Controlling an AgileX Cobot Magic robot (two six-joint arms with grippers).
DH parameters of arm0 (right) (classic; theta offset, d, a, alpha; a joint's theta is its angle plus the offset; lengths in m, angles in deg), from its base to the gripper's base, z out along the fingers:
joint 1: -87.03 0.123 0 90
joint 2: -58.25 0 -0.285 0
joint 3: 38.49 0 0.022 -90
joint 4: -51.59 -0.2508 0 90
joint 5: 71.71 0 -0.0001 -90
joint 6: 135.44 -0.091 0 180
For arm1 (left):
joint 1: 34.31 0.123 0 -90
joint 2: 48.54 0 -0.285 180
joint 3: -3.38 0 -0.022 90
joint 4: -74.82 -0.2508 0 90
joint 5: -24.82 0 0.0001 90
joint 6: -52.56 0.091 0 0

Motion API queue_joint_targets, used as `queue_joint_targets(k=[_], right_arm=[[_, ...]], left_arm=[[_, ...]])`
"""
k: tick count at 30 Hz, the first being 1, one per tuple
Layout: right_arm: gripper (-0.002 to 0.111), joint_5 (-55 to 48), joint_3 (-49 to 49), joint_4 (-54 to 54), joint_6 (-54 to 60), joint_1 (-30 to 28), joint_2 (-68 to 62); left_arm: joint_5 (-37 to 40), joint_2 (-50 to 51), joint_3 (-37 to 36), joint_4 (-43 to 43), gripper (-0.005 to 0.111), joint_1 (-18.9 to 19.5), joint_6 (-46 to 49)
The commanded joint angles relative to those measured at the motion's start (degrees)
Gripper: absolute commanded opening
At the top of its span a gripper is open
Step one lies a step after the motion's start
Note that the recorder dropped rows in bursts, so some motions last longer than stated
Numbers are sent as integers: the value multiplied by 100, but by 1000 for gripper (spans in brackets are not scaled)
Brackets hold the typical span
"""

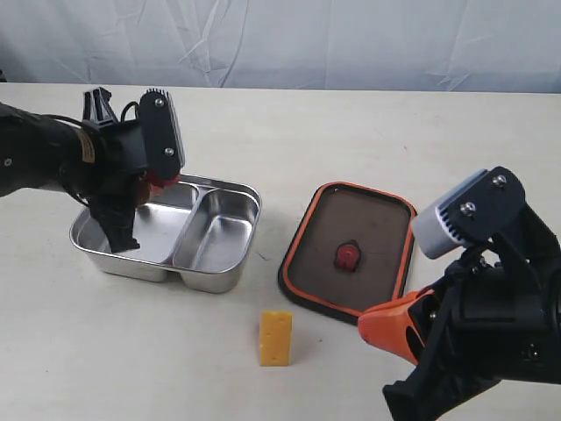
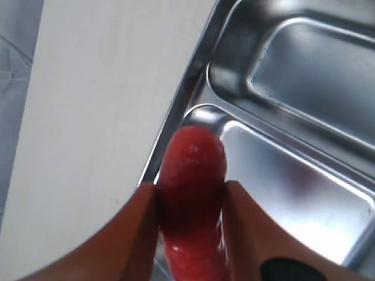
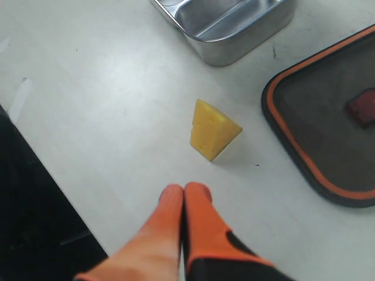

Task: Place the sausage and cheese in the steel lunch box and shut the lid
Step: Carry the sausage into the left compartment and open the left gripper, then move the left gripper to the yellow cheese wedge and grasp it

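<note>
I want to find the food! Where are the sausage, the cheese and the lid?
sausage [image 2: 193,153], left wrist view, its rounded tip
cheese [image 1: 275,340], exterior view, its front face
lid [image 1: 352,217], exterior view, its dark panel

We take this for a robotics lab, not a home: a bare pale tabletop [image 1: 394,132], a creased white sheet [image 1: 307,44] hung behind as backdrop, a black left arm [image 1: 39,158] and right arm [image 1: 517,324] over it.
</note>
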Motion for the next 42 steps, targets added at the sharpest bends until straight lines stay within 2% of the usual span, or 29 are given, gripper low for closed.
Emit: queue_joint_targets(k=[1, 5, 8, 13, 20, 23, 26, 30, 32, 35, 38, 40, 42], right_arm=[[-1, 13, -24, -119, -3, 8, 31], [-1, 0, -24, -129, -101, 8, 31], [-1, 0, -24, -129, -113, 8, 31], [-1, -28, -24, -129, -185, 8, 31], [-1, -28, -24, -129, -251, 8, 31], [-1, -83, -24, -129, -292, 8, 31], [-1, -120, -24, -129, -503, -2, 31], [-1, 19, -11, 92, -1166, -29, 31], [-1, 189, -11, 486, -1701, -29, 31], [-1, 447, -11, 1351, -2743, -29, 90], [-1, 408, -11, 2467, -4059, -29, 255], [-1, -76, -11, 3725, -5302, -29, 555], [-1, -854, -11, 4884, -6452, -29, 954]], left_arm=[[-277, 331, 26, 367, 0, 27, -89], [-231, 527, 26, 726, 6, 36, -102], [-204, 605, 26, 913, 17, 94, -150], [-178, 605, 26, 961, 41, 271, -763], [48, 489, 35, 1138, 52, 321, -996], [201, 383, 156, 1737, 54, 321, -996], [523, 188, 340, 2700, 54, 321, -996], [1430, -179, 560, 4017, 54, 309, -944], [1853, -344, 586, 4520, 54, 309, -639], [2621, -480, 586, 5512, 54, 309, 629], [3508, -491, 586, 6575, 54, 309, 1138], [3921, -491, 586, 6602, 54, 166, 1116], [3706, -491, 554, 6242, 54, -160, 1012]])
